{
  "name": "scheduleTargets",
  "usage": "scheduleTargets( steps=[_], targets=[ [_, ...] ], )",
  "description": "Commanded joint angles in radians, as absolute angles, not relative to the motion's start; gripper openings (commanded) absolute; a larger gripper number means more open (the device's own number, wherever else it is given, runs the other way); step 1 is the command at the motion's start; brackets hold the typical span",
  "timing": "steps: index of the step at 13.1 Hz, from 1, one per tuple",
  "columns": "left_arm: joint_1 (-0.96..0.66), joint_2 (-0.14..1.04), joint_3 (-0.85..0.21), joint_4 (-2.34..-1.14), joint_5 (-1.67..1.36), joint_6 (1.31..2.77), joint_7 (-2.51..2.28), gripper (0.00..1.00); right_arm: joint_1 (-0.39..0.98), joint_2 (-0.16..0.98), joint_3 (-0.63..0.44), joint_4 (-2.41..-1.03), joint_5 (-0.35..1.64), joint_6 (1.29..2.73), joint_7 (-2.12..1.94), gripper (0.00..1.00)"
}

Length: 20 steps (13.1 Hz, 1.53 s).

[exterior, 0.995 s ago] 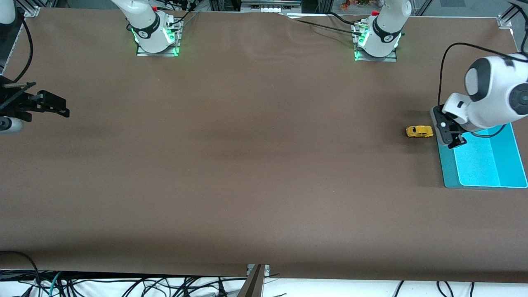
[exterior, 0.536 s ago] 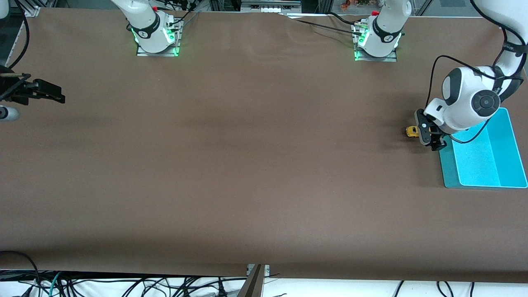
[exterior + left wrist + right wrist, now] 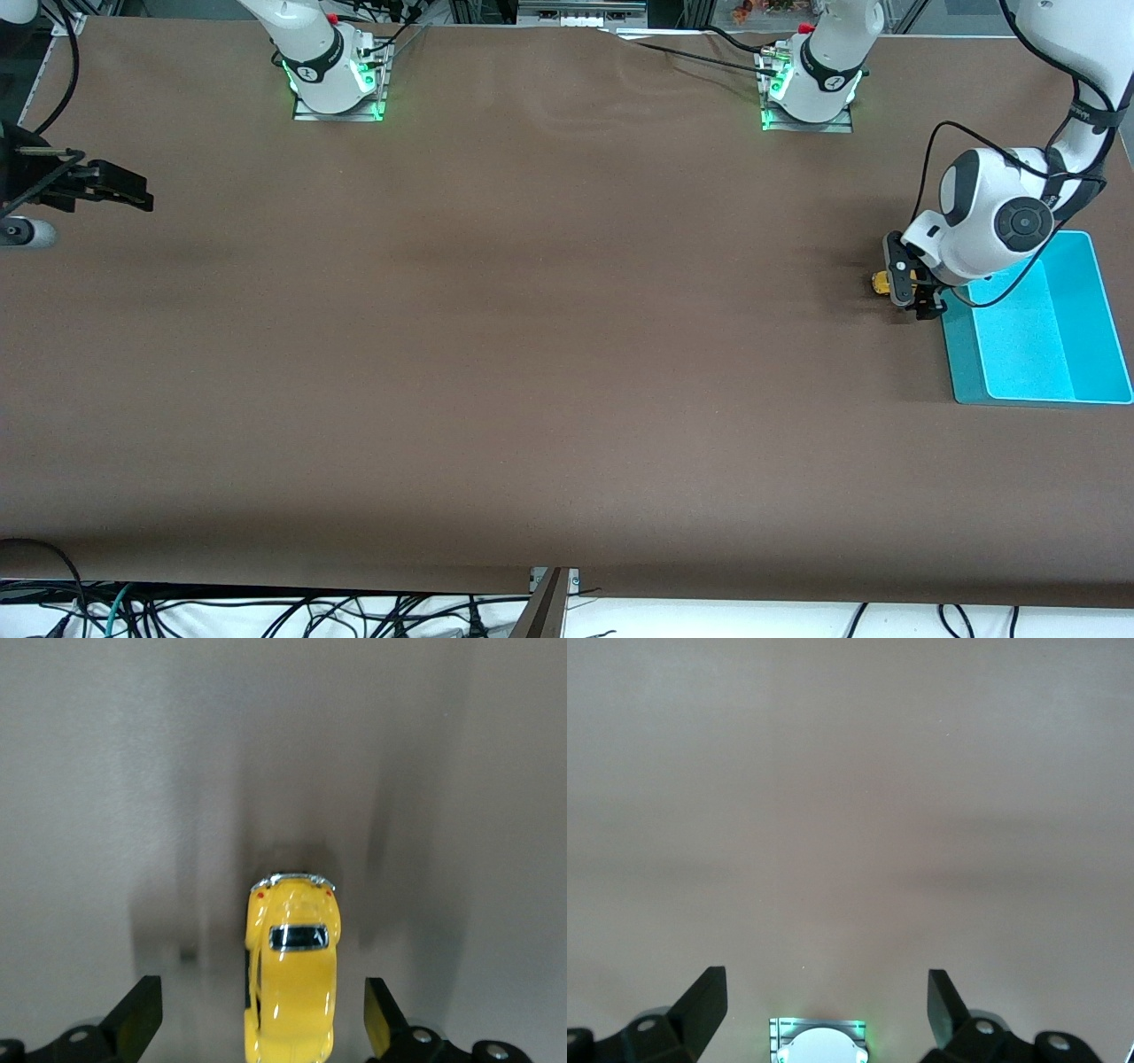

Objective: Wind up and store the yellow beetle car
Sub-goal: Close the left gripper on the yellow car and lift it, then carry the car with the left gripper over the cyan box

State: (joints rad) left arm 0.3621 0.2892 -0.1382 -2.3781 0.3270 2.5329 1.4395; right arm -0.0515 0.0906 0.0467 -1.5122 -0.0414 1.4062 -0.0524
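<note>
Left end effector [image 3: 912, 297] shifted from tray edge onto car since a second ago. Brown counter [image 3: 532, 354]: one. Turquoise tray [image 3: 1036, 341]: one, at left arm's end. Right end effector [image 3: 124, 190] waits well apart from tray, fingers wide. Yellow beetle car [image 3: 291, 979]: one, on counter just beside tray, between left fingers [image 3: 137, 1014], spread wide, long axis along gap.

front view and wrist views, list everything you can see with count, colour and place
yellow beetle car: 1, yellow, on the table beside the tray, between the open fingers of the left tool
tray: 1, turquoise, at the left arm's end of the table
table: 1, brown cover
left tool: 1, black, open, down around the car
right tool: 1, black, open, waiting over the right arm's end of the table
</note>
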Motion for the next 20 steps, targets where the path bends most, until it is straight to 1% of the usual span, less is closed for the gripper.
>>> scheduleTargets(
  steps=[1,2,3,5,6,7,8,10,12,13,15,17,18,19,20],
  targets=[
    [0.399,0.291,-0.153,-2.407,0.354,2.579,1.450,0.99,-0.035,0.087,0.046,-1.526,-0.043,1.402,-0.037,1.00],
    [0.399,0.291,-0.153,-2.410,0.359,2.579,1.451,0.95,-0.035,0.092,0.046,-1.526,-0.043,1.402,-0.037,1.00],
    [0.399,0.299,-0.153,-2.410,0.385,2.580,1.450,0.80,-0.035,0.094,0.046,-1.526,-0.044,1.401,-0.037,1.00],
    [0.399,0.299,-0.153,-2.408,0.399,2.580,1.448,0.37,-0.035,0.109,0.046,-1.511,-0.044,1.399,-0.038,1.00],
    [0.399,0.299,-0.155,-2.405,0.399,2.580,1.448,0.23,-0.034,0.109,0.048,-1.509,-0.046,1.401,-0.038,1.00],
    [0.397,0.296,-0.156,-2.402,0.399,2.580,1.448,0.18,-0.034,0.110,0.048,-1.509,-0.046,1.401,-0.038,1.00],
    [0.399,0.287,-0.176,-2.398,0.399,2.577,1.448,0.15,-0.035,0.115,0.048,-1.509,-0.046,1.402,-0.038,1.00],
    [0.399,0.253,-0.231,-2.378,0.397,2.566,1.433,0.14,-0.035,0.123,0.048,-1.508,-0.048,1.404,-0.037,1.00],
    [0.399,0.242,-0.291,-2.335,0.384,2.496,1.398,0.14,-0.037,0.124,0.048,-1.508,-0.049,1.404,-0.037,1.00],
    [0.399,0.235,-0.334,-2.295,0.383,2.424,1.366,0.14,-0.037,0.124,0.048,-1.508,-0.048,1.404,-0.037,1.00],
    [0.399,0.229,-0.397,-2.144,0.382,2.169,1.348,0.15,-0.034,0.124,0.049,-1.508,-0.048,1.404,-0.035,1.00],
    [0.399,0.229,-0.400,-2.012,0.380,1.975,1.376,0.15,-0.034,0.124,0.051,-1.508,-0.049,1.405,-0.031,1.00],
    [0.406,0.229,-0.393,-1.967,0.382,1.929,1.432,0.15,-0.034,0.129,0.049,-1.508,-0.049,1.405,-0.035,1.00],
    [0.429,0.230,-0.387,-1.945,0.383,1.916,1.506,0.15,-0.035,0.129,0.051,-1.505,-0.049,1.405,-0.035,1.00],
    [0.449,0.230,-0.359,-1.939,0.385,1.919,1.553,0.15,-0.034,0.129,0.051,-1.505,-0.049,1.405,-0.035,1.00]
  ],
)
